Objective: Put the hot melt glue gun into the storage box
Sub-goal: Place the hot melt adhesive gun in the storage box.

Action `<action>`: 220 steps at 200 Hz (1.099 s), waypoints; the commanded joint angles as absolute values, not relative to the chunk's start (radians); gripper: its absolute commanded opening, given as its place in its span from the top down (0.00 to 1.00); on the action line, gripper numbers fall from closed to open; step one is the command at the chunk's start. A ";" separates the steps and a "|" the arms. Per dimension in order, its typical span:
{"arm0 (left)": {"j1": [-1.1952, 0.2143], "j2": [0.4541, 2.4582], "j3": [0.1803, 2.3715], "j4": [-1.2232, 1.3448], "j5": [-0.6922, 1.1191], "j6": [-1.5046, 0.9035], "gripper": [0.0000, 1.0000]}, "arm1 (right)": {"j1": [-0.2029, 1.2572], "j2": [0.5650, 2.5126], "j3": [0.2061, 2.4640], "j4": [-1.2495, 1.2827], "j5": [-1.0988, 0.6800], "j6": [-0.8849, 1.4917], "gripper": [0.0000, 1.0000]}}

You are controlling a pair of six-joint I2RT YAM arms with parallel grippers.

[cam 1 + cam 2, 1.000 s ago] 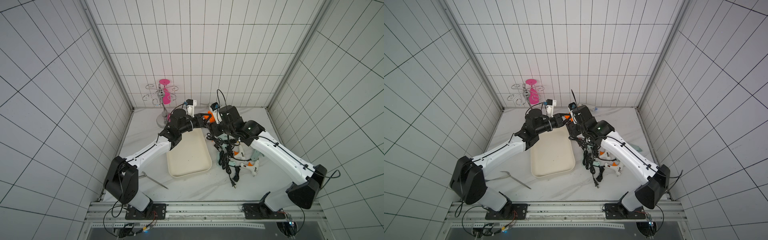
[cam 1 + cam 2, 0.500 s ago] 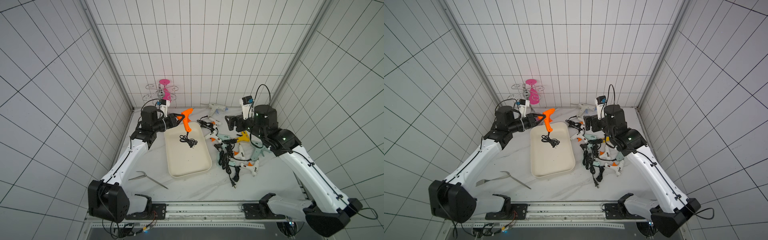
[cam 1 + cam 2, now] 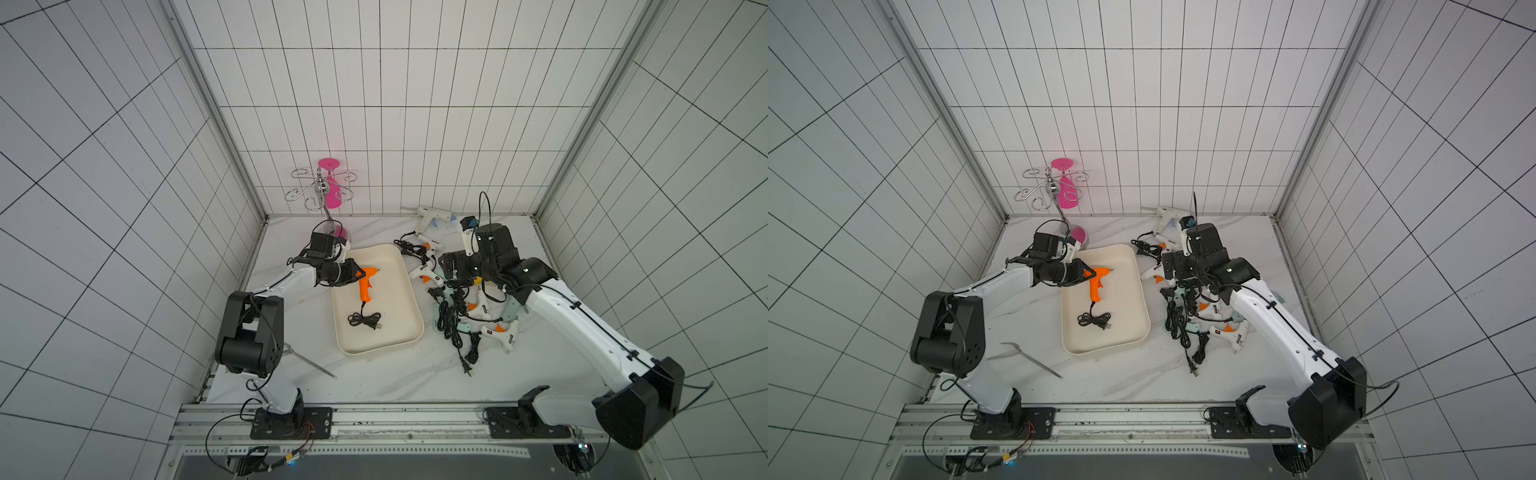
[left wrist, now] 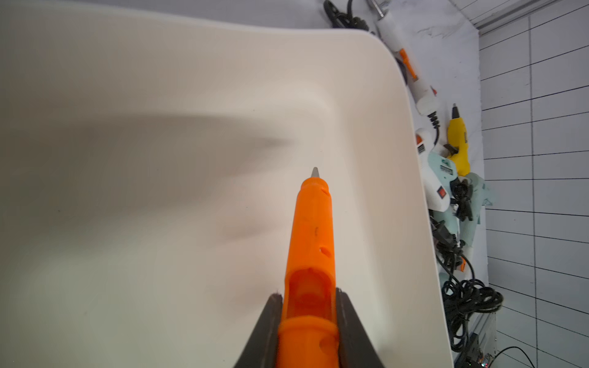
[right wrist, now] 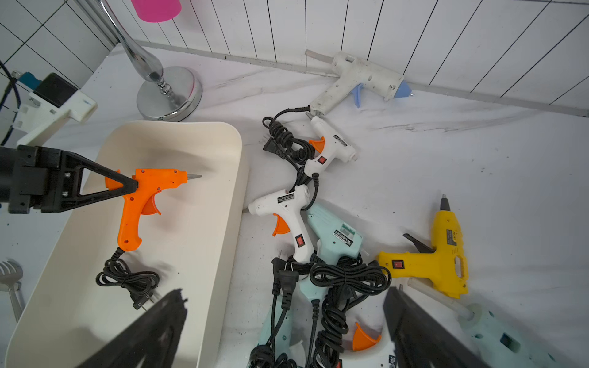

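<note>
Left claw (image 4: pixel 308 295) holds tight the orange glue gun (image 5: pixel 137 204) low over the storage box (image 5: pixel 197 248); right claw (image 5: pixel 285 291) is wide and empty. I judge this the placing step: next I lower and release.

Our two arms, left arm (image 3: pixel 287 281) at centre-left and right arm (image 3: pixel 577 327) at lower right, wear white shells between chunky black joint housings. Thin black cables (image 3: pixel 480 208) run along both. The left gripper (image 5: pixel 136 185) has black triangular open-frame fingers (image 5: pixel 102 168) with small screws.
</note>
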State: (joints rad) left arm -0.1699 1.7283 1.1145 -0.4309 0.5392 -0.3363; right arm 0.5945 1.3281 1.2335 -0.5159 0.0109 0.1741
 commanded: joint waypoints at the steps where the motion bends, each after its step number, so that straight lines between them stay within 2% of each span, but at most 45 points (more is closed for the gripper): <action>1: -0.180 1.766 1.169 -0.478 0.407 -0.295 0.80 | 0.586 1.365 1.196 -0.483 -0.028 0.205 0.00; 18: -0.196 1.783 1.197 -0.528 0.300 -0.295 0.72 | 0.586 1.391 1.186 -0.470 -0.031 0.212 0.00; 51: -0.216 1.771 1.257 -0.659 0.111 -0.406 0.38 | 0.583 1.442 1.185 -0.463 -0.025 0.219 0.00; 68: -0.241 1.745 1.276 -0.713 -0.001 -0.428 0.30 | 0.581 1.465 1.190 -0.461 -0.018 0.222 0.00; 101: -0.341 1.660 1.316 -0.793 -0.174 -0.428 0.29 | 0.578 1.521 1.217 -0.466 -0.016 0.227 0.01; 128: -0.460 1.626 1.282 -0.752 -0.034 -0.447 0.32 | 0.581 1.597 1.257 -0.482 -0.057 0.262 0.05; 148: -0.497 1.654 1.235 -0.660 0.100 -0.497 0.36 | 0.598 1.660 1.284 -0.481 -0.107 0.287 0.13; 168: -0.494 1.704 1.187 -0.554 0.195 -0.535 0.41 | 0.634 1.702 1.310 -0.479 -0.126 0.291 0.21; 191: -0.475 1.790 1.180 -0.522 0.215 -0.544 0.44 | 0.675 1.720 1.312 -0.470 -0.135 0.292 0.33; 220: -0.421 1.866 1.177 -0.516 0.225 -0.539 0.47 | 0.714 1.747 1.274 -0.452 -0.132 0.330 0.44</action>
